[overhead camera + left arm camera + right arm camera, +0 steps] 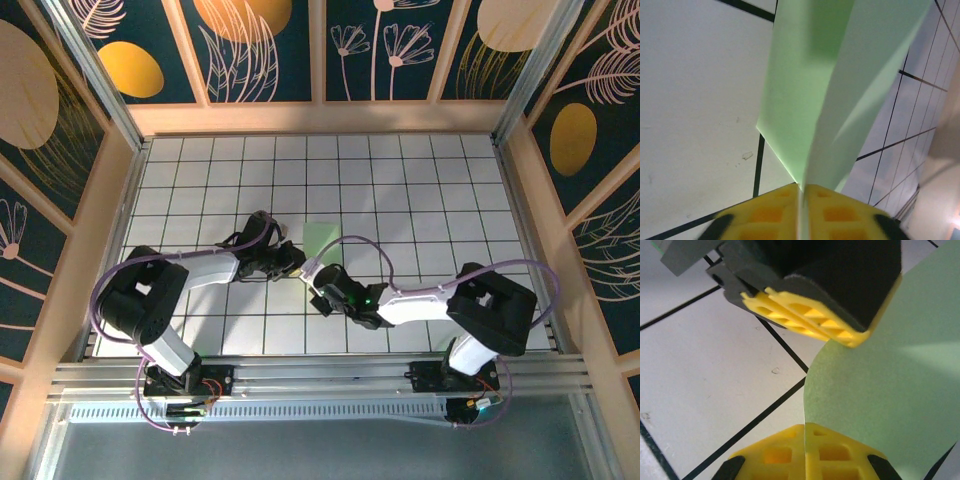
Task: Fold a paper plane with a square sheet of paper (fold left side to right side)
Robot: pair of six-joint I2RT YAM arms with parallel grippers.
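Your square sheet of paper (pixel 322 238) sits near the middle of the tabletop (pixel 430 190), just beyond both claws, with its near part lifted off the tiles. From the left wrist camera its long axis runs straight away from the fingers. There it is doubled into two leaves that meet along a line starting at the claw, and its far end is cut off by the top of that view.

The left claw (pixel 293 262) is starting to open around the paper's near edge. The right claw (pixel 313 272) is clamped on the paper close beside it, and the sheet bows in a curve between the two.

From above, the arms cover the sheet's near part, so you cannot make out its full outline. You have open tiles beyond the sheet and to the right, but the two claws sit very close together.
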